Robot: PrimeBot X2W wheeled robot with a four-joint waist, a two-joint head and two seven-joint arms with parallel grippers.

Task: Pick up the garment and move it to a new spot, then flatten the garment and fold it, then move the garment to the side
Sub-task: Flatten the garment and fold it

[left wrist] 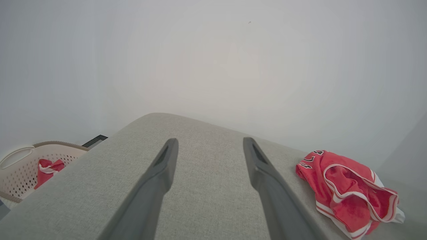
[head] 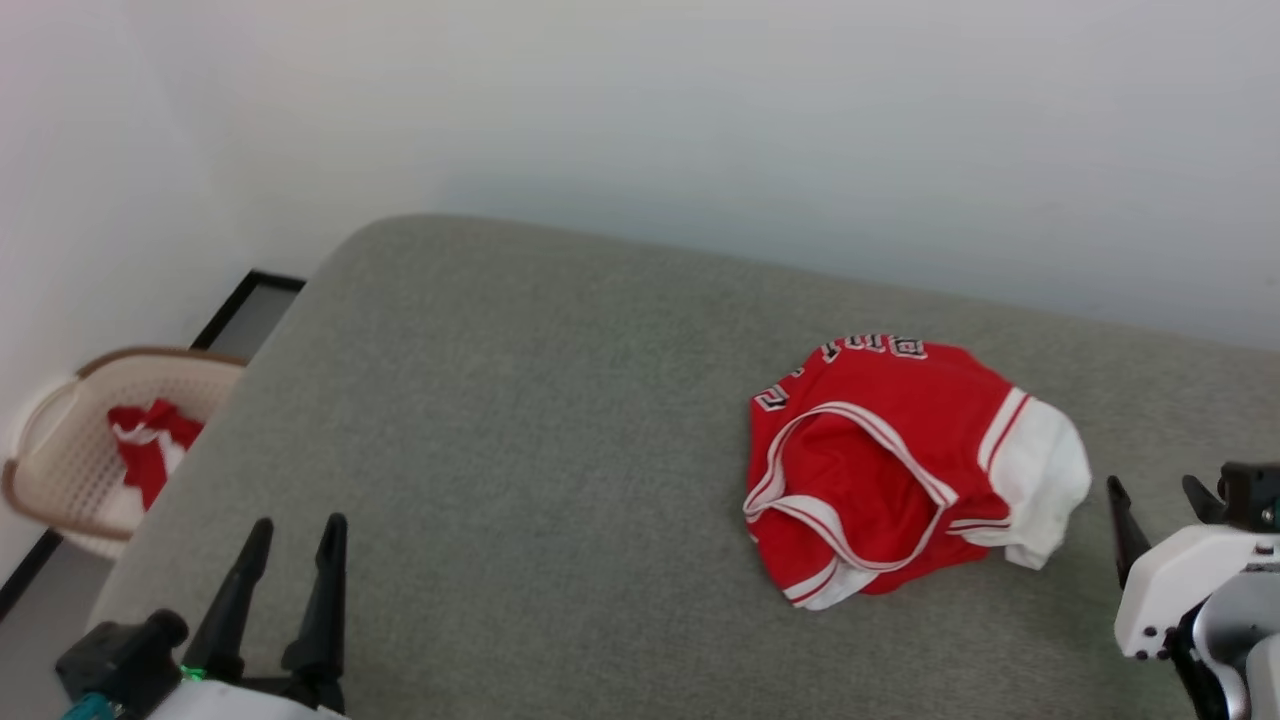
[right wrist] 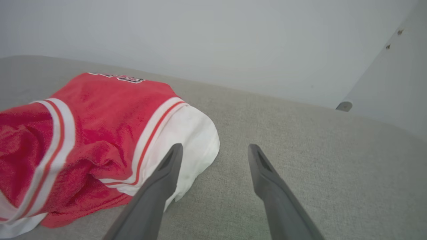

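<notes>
I noted garment (head: 900, 470) crumpled on grey surface (head: 500, 420), right of centre. Right gripper (head: 1155, 492) just beside it, jaws wide, empty. Left gripper (head: 300, 525) also wide, well apart. Advised: bite deep into bunched cloth, lift clear before relocating.

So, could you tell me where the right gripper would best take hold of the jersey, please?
Probably the white sleeve of the garment, from the robot's right with the open right gripper: that bunched fold lies nearest it, raised off the surface.

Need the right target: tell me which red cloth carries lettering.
The jersey on the grey surface, beside the right gripper; the cloth in the basket shows no lettering.
</notes>
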